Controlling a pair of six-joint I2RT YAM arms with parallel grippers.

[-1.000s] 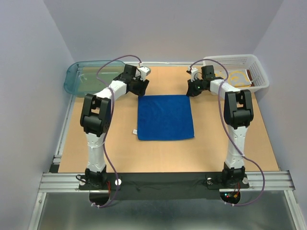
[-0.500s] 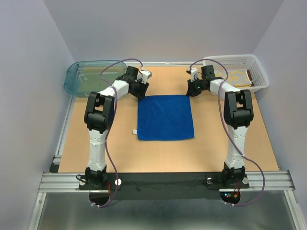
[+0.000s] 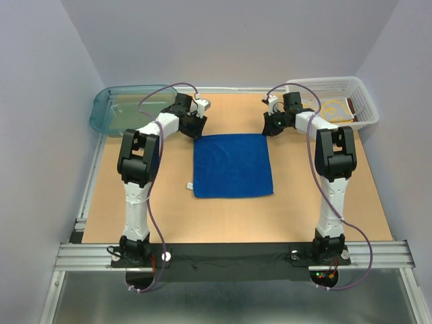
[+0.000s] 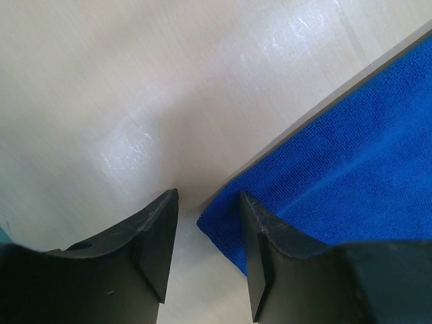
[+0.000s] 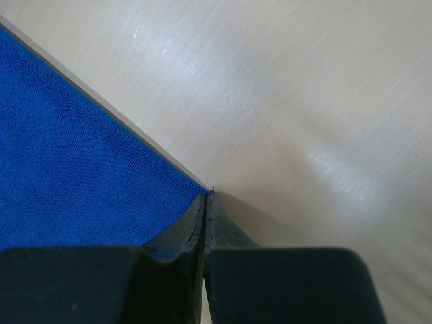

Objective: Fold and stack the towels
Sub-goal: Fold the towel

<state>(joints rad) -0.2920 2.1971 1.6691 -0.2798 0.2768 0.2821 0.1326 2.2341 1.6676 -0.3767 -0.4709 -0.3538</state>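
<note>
The blue towel (image 3: 233, 165) lies flat and square in the middle of the bench (image 3: 299, 223), and it has not shifted in the last second. At its far right corner my right hand (image 5: 206, 199) stays shut, the tip of the cloth running into the seam of the fingers, so I judge that corner pinched. What has changed is at the towel's far left corner: my left hand (image 4: 208, 202) has slid in closer and narrowed its jaws to about half open, one finger on bare wood and the other over the blue edge. It grips nothing yet. That puts me one closing away from holding both far corners for the first fold. Beyond the towel's far right corner the white basket (image 3: 368, 108) holds the yellow towel (image 3: 332, 108); the teal tub (image 3: 101, 111) sits beyond its far left.
</note>
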